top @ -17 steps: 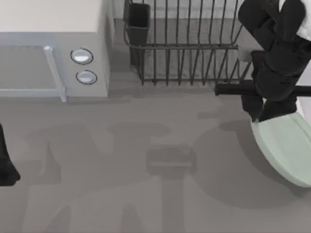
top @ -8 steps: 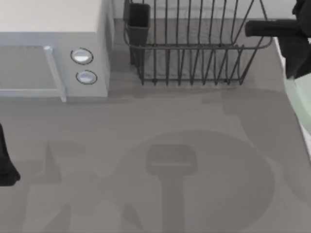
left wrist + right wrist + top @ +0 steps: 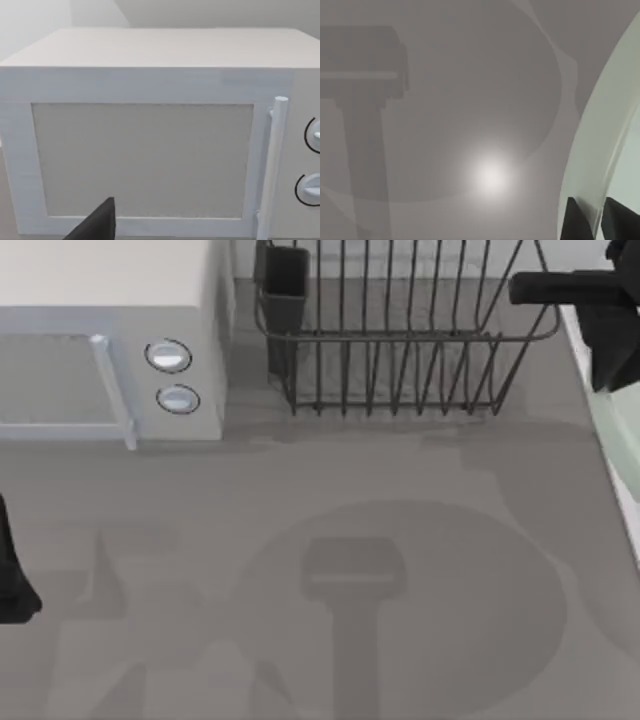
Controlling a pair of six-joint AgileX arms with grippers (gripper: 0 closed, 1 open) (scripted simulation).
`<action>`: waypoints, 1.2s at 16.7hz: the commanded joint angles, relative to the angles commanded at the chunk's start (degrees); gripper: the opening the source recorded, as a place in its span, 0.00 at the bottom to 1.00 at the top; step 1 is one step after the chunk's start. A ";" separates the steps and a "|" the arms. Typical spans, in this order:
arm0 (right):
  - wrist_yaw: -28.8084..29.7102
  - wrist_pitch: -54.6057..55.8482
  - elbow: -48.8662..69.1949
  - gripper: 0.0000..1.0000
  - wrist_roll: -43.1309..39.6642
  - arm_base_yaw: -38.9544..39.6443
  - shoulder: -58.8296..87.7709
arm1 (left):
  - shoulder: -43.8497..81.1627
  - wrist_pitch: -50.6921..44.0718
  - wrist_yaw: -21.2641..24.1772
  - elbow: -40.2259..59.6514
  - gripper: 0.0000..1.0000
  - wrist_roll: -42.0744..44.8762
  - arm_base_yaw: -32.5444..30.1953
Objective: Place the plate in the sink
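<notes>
The pale mint-green plate (image 3: 622,435) hangs at the table's right edge, cut off by the frame, beside the white rim of the sink (image 3: 628,518). My right gripper (image 3: 606,380) is above it, near the dish rack's right end, shut on the plate's edge. The right wrist view shows the plate (image 3: 596,150) as a curved pale band, with my right gripper (image 3: 594,222) holding its rim between two dark fingertips (image 3: 574,221). The plate's round shadow falls on the grey table. My left arm (image 3: 10,580) is parked at the left edge.
A white microwave (image 3: 110,360) with two round knobs stands at the back left, and its door (image 3: 142,160) faces the left wrist camera. A dark wire dish rack (image 3: 400,330) with a dark cup sits at the back centre. The grey tabletop (image 3: 330,570) lies in front.
My right arm has carried the plate from over the table's right part up and to the right, to the frame's edge. The plate's shadow has grown and shifted toward the centre. The left arm is still.
</notes>
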 joint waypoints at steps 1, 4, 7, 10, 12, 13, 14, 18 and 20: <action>0.01 -0.32 1.88 0.00 -1.13 -1.14 1.88 | 0.00 0.00 0.00 0.00 1.00 0.00 0.00; 0.03 -1.62 11.18 0.00 -6.09 -6.14 11.25 | 0.00 0.00 0.00 0.00 1.00 0.00 0.00; 0.06 -2.88 23.69 0.00 -12.44 -12.53 24.20 | 0.00 0.00 0.00 0.00 1.00 0.00 0.00; 0.08 -3.65 35.81 0.00 -19.12 -19.24 36.89 | 0.00 0.00 0.00 0.00 1.00 0.00 0.00; 0.10 -3.90 42.26 0.00 -23.07 -23.22 43.55 | 0.00 0.00 0.00 0.00 1.00 0.00 0.00; 0.11 -3.98 44.78 0.00 -24.74 -24.89 46.08 | 0.00 0.00 0.00 0.00 1.00 0.00 0.00; 0.11 -4.04 46.63 0.00 -26.07 -26.22 47.93 | 0.00 0.00 0.00 0.00 1.00 0.00 0.00; 0.12 -4.11 48.72 0.00 -27.68 -27.84 50.02 | 0.00 0.00 0.00 0.00 1.00 0.00 0.00; 0.12 -4.11 48.72 0.00 -27.68 -27.84 50.02 | 0.00 0.00 0.00 0.00 1.00 0.00 0.00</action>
